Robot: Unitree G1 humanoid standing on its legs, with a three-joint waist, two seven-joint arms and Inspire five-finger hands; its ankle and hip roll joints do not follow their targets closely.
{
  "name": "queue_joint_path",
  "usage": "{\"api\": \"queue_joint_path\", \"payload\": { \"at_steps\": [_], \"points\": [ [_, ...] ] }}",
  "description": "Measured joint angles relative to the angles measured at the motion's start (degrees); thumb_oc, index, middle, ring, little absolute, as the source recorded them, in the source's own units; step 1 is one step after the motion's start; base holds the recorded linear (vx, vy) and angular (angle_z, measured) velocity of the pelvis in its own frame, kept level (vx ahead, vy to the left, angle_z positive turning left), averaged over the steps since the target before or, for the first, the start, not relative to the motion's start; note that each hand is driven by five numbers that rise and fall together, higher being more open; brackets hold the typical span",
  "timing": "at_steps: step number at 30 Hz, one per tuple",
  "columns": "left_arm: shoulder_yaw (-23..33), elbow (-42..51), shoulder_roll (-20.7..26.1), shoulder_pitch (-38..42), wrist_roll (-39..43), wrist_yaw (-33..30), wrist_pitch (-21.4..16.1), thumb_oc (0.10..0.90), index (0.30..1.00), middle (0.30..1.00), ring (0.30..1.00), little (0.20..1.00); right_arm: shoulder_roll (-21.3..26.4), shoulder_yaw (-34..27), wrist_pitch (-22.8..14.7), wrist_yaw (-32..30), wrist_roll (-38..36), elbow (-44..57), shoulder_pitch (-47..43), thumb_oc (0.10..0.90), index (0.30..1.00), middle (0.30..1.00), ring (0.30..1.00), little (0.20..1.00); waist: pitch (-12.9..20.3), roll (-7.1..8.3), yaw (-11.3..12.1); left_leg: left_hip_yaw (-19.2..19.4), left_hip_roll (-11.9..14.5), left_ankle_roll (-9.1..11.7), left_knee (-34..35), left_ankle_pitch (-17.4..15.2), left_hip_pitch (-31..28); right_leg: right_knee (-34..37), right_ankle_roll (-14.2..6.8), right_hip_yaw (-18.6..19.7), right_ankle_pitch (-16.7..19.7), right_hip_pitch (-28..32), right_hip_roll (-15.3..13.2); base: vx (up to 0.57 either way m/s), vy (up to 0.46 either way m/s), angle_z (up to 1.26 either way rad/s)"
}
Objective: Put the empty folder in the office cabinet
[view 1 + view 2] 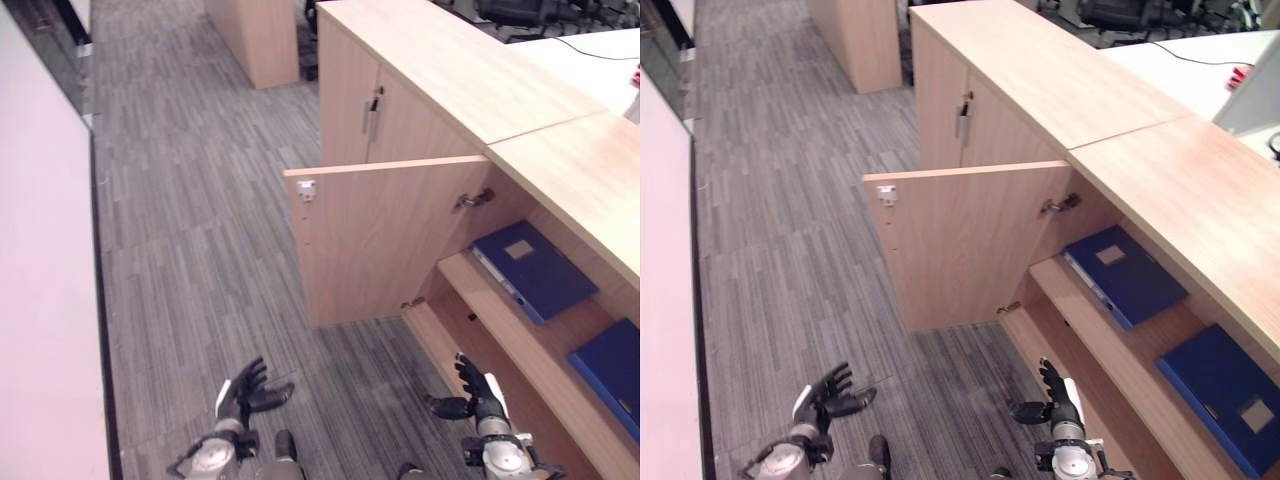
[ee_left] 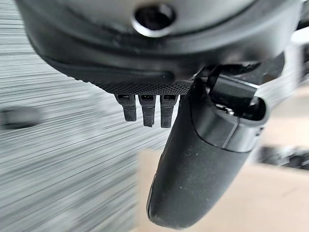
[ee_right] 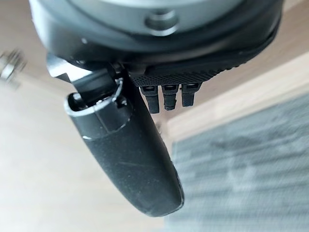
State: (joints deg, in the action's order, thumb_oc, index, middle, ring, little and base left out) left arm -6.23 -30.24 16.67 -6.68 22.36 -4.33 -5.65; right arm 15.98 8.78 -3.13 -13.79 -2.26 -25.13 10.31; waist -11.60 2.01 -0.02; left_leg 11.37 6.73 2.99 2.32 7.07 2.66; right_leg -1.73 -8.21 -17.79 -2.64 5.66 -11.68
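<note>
1. Two blue folders lie on the cabinet point(image 1: 470, 80) shelf: one point(image 1: 535, 268) deep inside, another point(image 1: 612, 372) nearer, so the task looks done.
2. Left hand point(image 1: 243, 392) and right hand point(image 1: 478, 394) hang empty over the carpet point(image 1: 190, 200), fingers loosely spread.
3. The door point(image 1: 375, 235) stands open; the nearer folder is cut off at the frame edge.

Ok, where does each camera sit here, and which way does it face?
Left eye view: on the head, looking down at the open cabinet, blue folders on its shelf, carpet; left hand and right hand low, both open.
Right eye view: same scene, from slightly to the right.
Left wrist view: along the left hand's thumb toward carpet.
Right wrist view: along the right hand's thumb toward cabinet wood and carpet.
</note>
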Motion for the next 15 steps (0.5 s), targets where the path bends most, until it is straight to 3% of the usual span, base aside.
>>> {"api": "queue_joint_path", "payload": {
  "at_steps": [2,6,15],
  "points": [
    [0.4,3.0,1.3,-1.2,-0.1,0.1,-0.5,0.800,0.900,0.900,0.900,0.900,-0.6,0.0,0.1,0.6,0.0,-0.4,-1.1,0.800,0.900,0.900,0.900,0.900,1.2,-0.56,1.8,0.8,-0.9,0.2,2.5,0.8,-0.7,1.9,-0.5,0.0,1.4,0.7,-0.5,0.03,0.064,0.14],
    [2.1,3.9,2.4,-3.9,-0.2,0.1,-0.5,0.800,0.900,0.900,0.900,0.900,-1.1,-0.2,0.1,0.9,0.0,-0.3,-2.3,0.800,0.900,0.900,0.900,0.900,2.2,-1.25,1.9,-0.9,-2.1,-0.2,2.5,1.5,-0.9,3.8,-0.9,-1.6,3.3,3.1,-0.9,0.05,0.082,0.21],
    [1.9,8.6,2.3,-4.7,-1.0,0.2,-0.5,0.800,0.900,0.900,0.900,0.900,-1.4,-0.5,0.2,1.8,0.0,-0.3,-0.7,0.800,0.900,0.900,0.900,0.900,3.6,-0.30,1.8,-3.5,-2.0,-0.4,2.6,2.1,-0.5,3.5,-0.5,-3.6,2.9,3.9,-0.4,0.03,0.055,0.14]
  ]
}}
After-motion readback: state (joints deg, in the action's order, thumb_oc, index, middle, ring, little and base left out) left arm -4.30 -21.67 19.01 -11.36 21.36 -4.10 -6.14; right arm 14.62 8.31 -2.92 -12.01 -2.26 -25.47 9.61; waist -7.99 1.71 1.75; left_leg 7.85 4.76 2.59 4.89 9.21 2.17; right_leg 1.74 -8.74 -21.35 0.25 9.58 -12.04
